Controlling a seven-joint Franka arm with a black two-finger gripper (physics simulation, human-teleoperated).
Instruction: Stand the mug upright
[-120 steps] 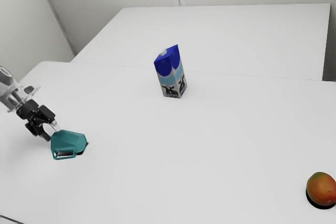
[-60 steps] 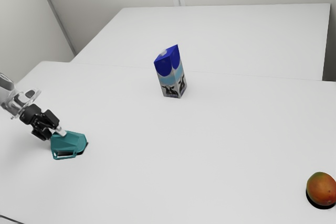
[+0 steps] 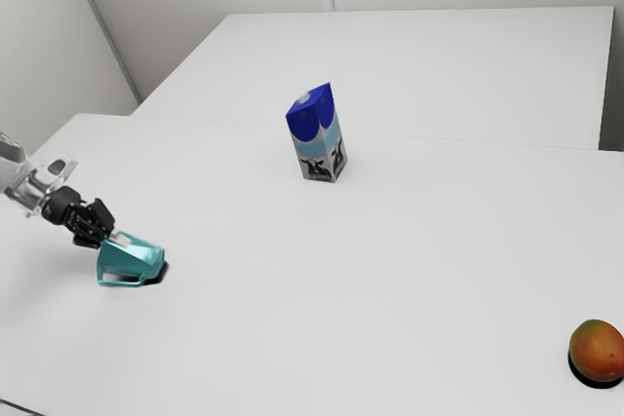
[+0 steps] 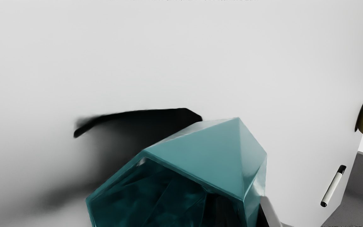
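Black two-finger gripper [image 3: 105,238] closed on the rim wall of the teal faceted mug [image 3: 134,258], mug tilted, not upright.
Fingers [image 4: 268,212] nearly together, one inside the mug, one outside, only the wall pinched between them; mug at the exterior view's left, mouth toward the gripper, handle on the side near the camera (shadow beside it, can't tell if it touches the table [image 3: 322,338]). Blue-and-white milk carton [image 3: 317,135] upright, well apart; mango [image 3: 598,350] at the exterior view's right; white marker with black ends [image 4: 332,186] lying near the table edge.
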